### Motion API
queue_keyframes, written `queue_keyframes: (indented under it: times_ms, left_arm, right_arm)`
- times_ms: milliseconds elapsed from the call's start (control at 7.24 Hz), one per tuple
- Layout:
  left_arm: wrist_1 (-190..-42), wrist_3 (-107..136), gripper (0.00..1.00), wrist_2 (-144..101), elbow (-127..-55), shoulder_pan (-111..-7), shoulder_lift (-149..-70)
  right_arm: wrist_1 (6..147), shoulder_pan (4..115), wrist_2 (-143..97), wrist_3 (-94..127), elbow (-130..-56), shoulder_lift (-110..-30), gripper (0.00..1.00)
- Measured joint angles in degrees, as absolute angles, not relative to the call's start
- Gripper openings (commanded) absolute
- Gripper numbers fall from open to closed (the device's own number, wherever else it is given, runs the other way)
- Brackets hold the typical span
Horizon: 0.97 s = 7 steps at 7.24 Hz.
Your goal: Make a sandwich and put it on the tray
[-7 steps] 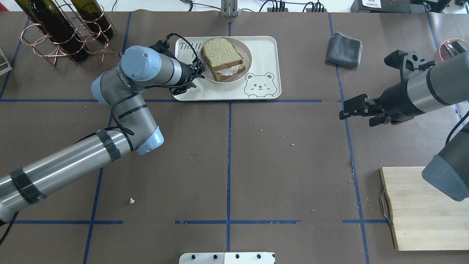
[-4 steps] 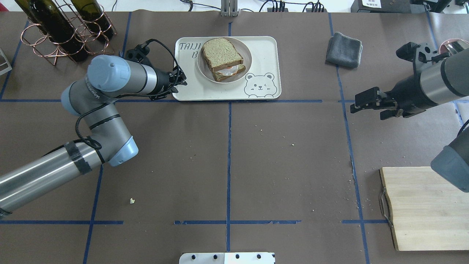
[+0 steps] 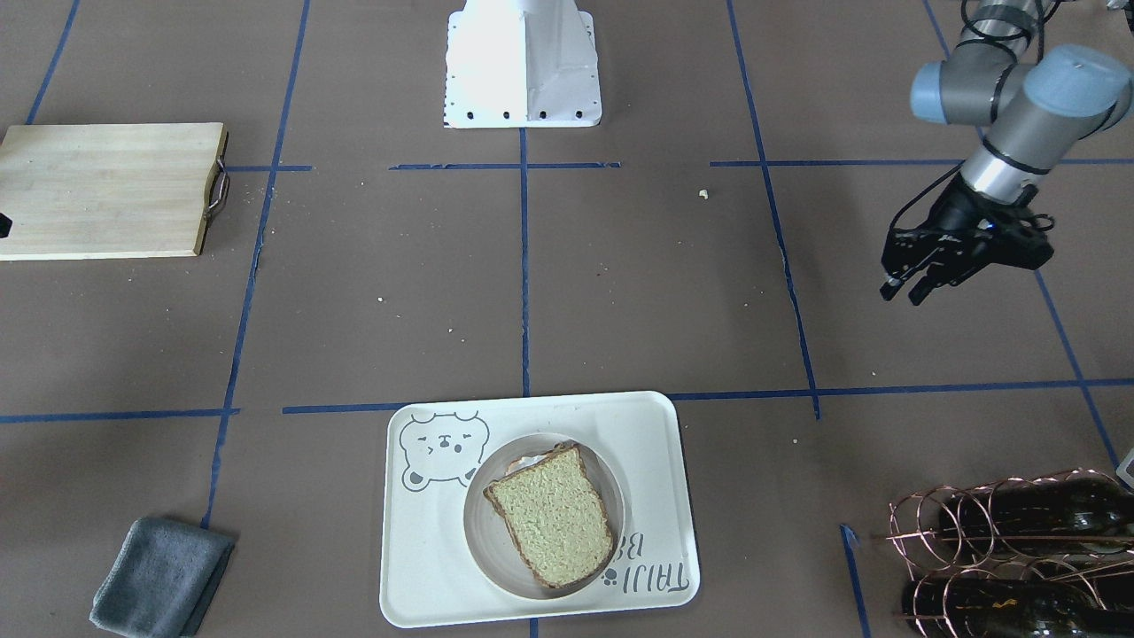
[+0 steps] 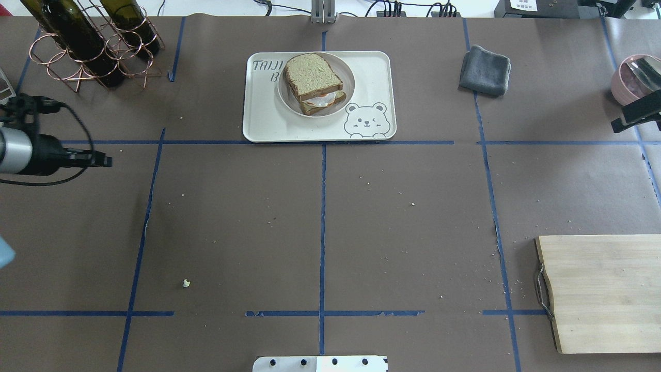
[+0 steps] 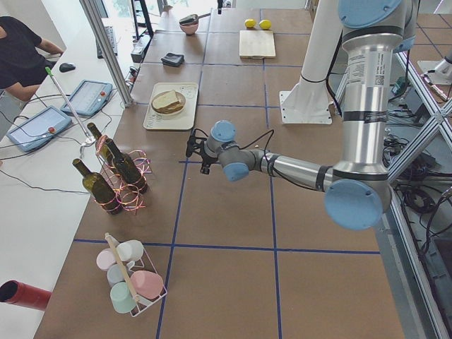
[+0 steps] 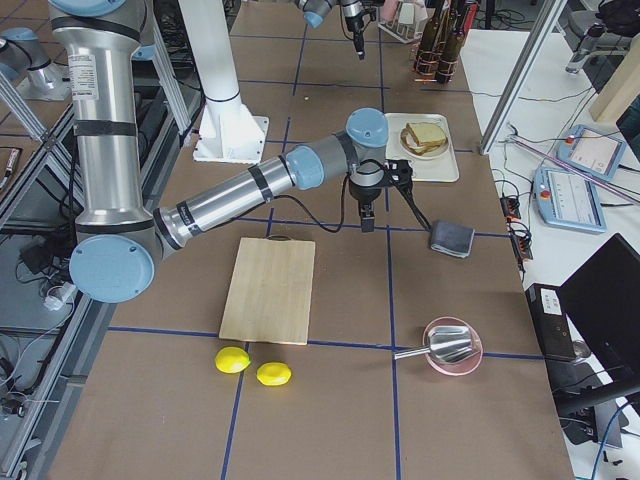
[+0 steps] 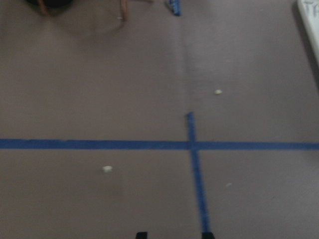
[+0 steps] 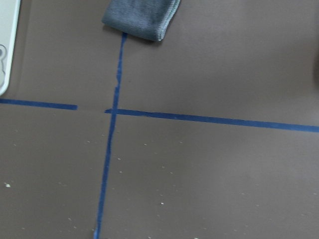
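The sandwich [image 4: 313, 82] is two slices of tan bread with a white egg between them. It lies on a small round plate [image 4: 348, 77] on the cream bear tray [image 4: 320, 126] at the far middle of the table. It also shows in the front view [image 3: 551, 516]. My left gripper [image 4: 106, 160] is open and empty, low over bare table far to the left of the tray; it also shows in the front view [image 3: 902, 291]. My right gripper [image 4: 617, 120] is at the right edge, looks open and empty, well away from the tray.
A copper rack of wine bottles [image 4: 93, 46] stands at the far left. A folded grey cloth [image 4: 484, 70] lies right of the tray. A pink bowl [image 4: 635, 77] is at the far right. A wooden cutting board [image 4: 599, 292] lies near right, with two lemons [image 6: 232, 360] to its right.
Both arms have drawn back outward from the middle: the left gripper from the tray's left edge to the table's left side, the right gripper to the right edge. The sandwich has not moved.
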<state>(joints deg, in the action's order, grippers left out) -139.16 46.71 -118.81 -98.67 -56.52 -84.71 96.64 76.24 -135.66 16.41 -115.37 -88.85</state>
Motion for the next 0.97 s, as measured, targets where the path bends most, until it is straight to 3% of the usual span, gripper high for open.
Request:
queue_keyframes:
  times_ms: [415, 691, 829, 967]
  left_arm:
    - [-134.6, 10.8, 0.49, -132.4, -91.8, -79.4, -78.0]
    - [-118.3, -5.8, 0.49, -135.0, -91.8, -89.5, -78.1]
    - [-108.4, -10.3, 0.71, -135.2, -94.3, -92.2, -78.9]
    - [-100.4, -12.3, 1.0, -135.3, -97.0, -93.5, -79.8]
  right_arm:
    - [103.1, 83.5, -136.3, -1.0, -112.4, -92.7, 1.0]
    - [103.5, 85.6, -139.5, -4.6, -110.0, -93.1, 1.0]
    - [103.5, 85.8, -140.1, -4.7, -109.8, -93.0, 1.0]
    - [103.4, 85.8, -140.1, -4.0, -109.8, -92.6, 1.0]
